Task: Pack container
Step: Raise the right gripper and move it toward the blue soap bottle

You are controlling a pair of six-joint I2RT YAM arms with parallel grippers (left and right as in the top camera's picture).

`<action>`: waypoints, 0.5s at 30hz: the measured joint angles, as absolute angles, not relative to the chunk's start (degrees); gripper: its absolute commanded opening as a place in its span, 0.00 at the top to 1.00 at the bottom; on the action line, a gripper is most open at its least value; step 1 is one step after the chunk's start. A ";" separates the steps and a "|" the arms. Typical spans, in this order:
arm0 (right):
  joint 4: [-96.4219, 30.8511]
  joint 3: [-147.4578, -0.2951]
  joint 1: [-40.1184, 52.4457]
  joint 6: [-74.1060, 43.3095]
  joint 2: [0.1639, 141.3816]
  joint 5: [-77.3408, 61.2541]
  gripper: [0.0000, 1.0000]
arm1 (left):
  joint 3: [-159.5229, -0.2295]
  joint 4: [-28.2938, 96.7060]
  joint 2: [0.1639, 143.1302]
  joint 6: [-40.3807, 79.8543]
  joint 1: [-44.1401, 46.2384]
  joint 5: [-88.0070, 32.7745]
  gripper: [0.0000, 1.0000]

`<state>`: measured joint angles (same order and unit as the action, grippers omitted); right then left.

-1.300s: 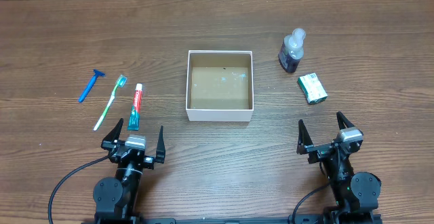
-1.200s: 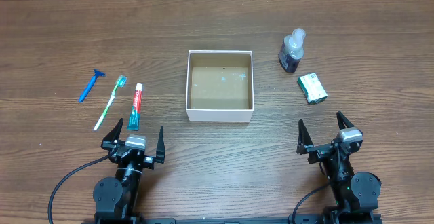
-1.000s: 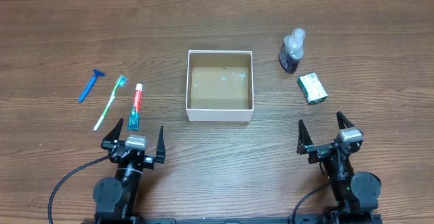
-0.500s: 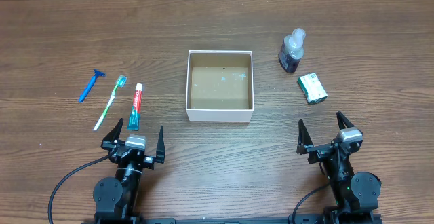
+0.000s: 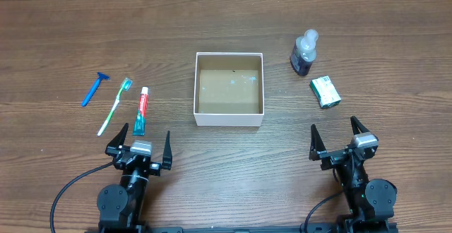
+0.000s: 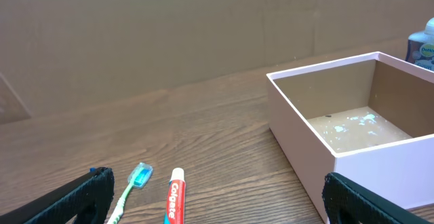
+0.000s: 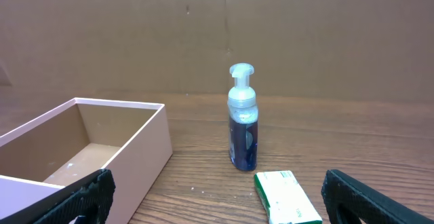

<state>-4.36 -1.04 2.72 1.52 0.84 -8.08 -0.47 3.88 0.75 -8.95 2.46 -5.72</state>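
The container (image 5: 195,92), a square white-walled box with a brown floor, sits empty at the table's middle; it also shows in the left wrist view (image 6: 298,108) and the right wrist view (image 7: 146,149). Left of it lie a blue razor (image 5: 93,89), a green toothbrush (image 5: 115,106) and a red-and-green toothpaste tube (image 5: 141,111). Right of it stand a blue pump bottle (image 5: 304,53) and a small green-and-white carton (image 5: 325,92). My left gripper (image 5: 140,147) is open and empty near the front edge, below the toothpaste. My right gripper (image 5: 340,142) is open and empty, below the carton.
Brown cardboard walls close off the far side of the wooden table. Bare table lies between the container and both grippers.
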 measured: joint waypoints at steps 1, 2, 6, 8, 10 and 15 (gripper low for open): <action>-4.36 -1.04 2.72 1.50 0.84 -8.08 0.00 | -0.47 3.88 0.75 -8.95 2.46 -5.72 0.00; -4.34 -1.04 2.72 1.48 0.84 -8.10 0.00 | -0.47 3.88 0.75 -8.95 2.46 -5.72 0.00; -4.36 -1.04 2.72 1.50 0.84 -8.08 0.00 | -0.47 3.88 0.75 -8.95 2.46 -5.72 0.00; -4.27 -1.04 2.72 1.50 0.84 -8.08 0.00 | -0.47 3.88 0.75 -8.95 2.46 -5.72 0.00; -3.44 -1.04 2.72 1.50 0.84 -8.08 0.00 | -0.47 3.88 0.75 -8.95 2.46 -5.72 0.00; -2.17 -1.04 2.70 1.48 0.84 -8.10 0.00 | -0.47 3.88 0.75 -8.95 2.46 -5.72 0.00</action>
<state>-2.17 -1.04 2.70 1.48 0.84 -8.10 -0.47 3.88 0.75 -8.95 2.46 -5.72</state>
